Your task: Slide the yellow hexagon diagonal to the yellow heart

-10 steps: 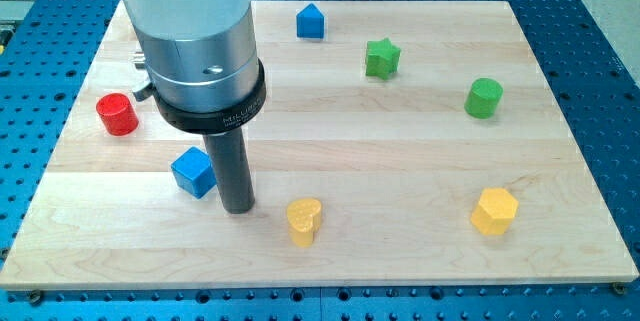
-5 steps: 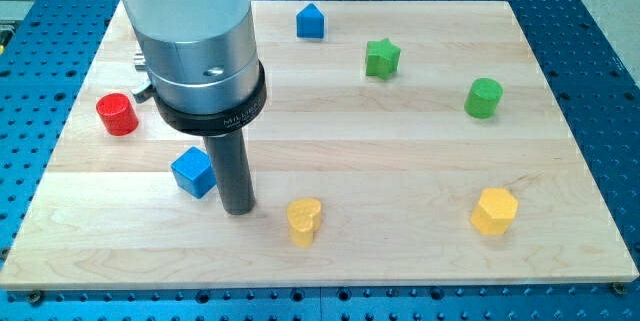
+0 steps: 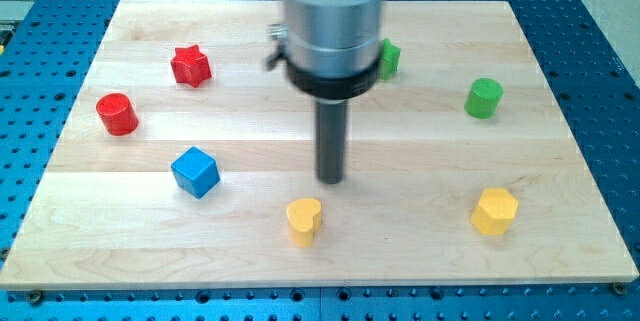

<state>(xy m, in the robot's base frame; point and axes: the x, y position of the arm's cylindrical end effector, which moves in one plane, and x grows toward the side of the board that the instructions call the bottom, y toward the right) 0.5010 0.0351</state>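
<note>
The yellow hexagon (image 3: 494, 211) sits near the view's bottom right of the wooden board (image 3: 560, 151). The yellow heart (image 3: 304, 220) sits at the bottom middle, well to the hexagon's left. My tip (image 3: 331, 179) is just above and slightly right of the heart, apart from it, and far left of the hexagon. It touches no block.
A blue cube (image 3: 195, 172) lies left of the heart. A red cylinder (image 3: 117, 114) and a red star (image 3: 190, 65) are at the left. A green cylinder (image 3: 484, 97) is at the right. A green block (image 3: 389, 58) shows partly behind the arm.
My tip has moved to the view's right, away from the blue cube, to above the yellow heart. The arm now hides the blue house block and uncovers the red star.
</note>
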